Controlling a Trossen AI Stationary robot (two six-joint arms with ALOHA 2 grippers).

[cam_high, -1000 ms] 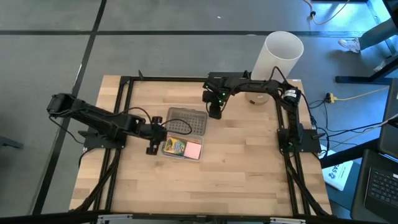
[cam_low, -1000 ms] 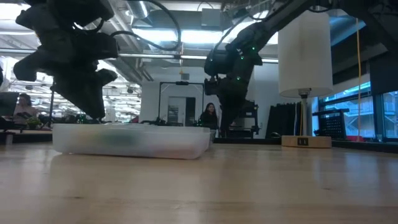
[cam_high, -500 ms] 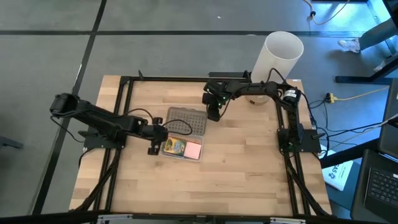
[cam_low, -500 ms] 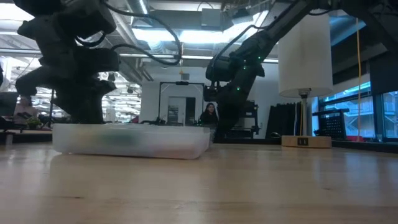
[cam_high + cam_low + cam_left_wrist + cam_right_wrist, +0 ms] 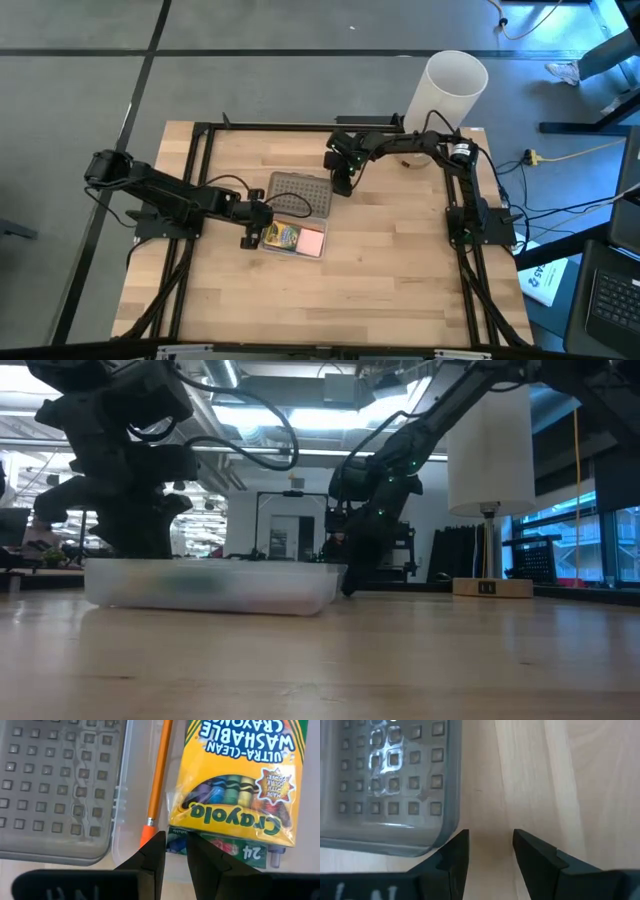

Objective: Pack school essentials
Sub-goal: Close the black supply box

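My left gripper (image 5: pixel 172 851) hangs over the open clear plastic case (image 5: pixel 290 243), its fingers a narrow slit apart and holding nothing. Just past its tips I see the crayon box (image 5: pixel 240 785) lying flat in the tray beside an orange pencil (image 5: pixel 157 780), with the pink pad (image 5: pixel 311 241) at the tray's other end. My right gripper (image 5: pixel 490 851) sits low on the bare wooden table (image 5: pixel 390 270) just off the corner of the grey dotted lid (image 5: pixel 395 780), fingers partly spread and empty.

Light wooden table (image 5: pixel 380 270), black-framed. Resting on it: clear plastic case (image 5: pixel 295 240) beside its open grey dotted lid (image 5: pixel 300 193); tall white cylinder (image 5: pixel 452 88), seemingly at the far edge.
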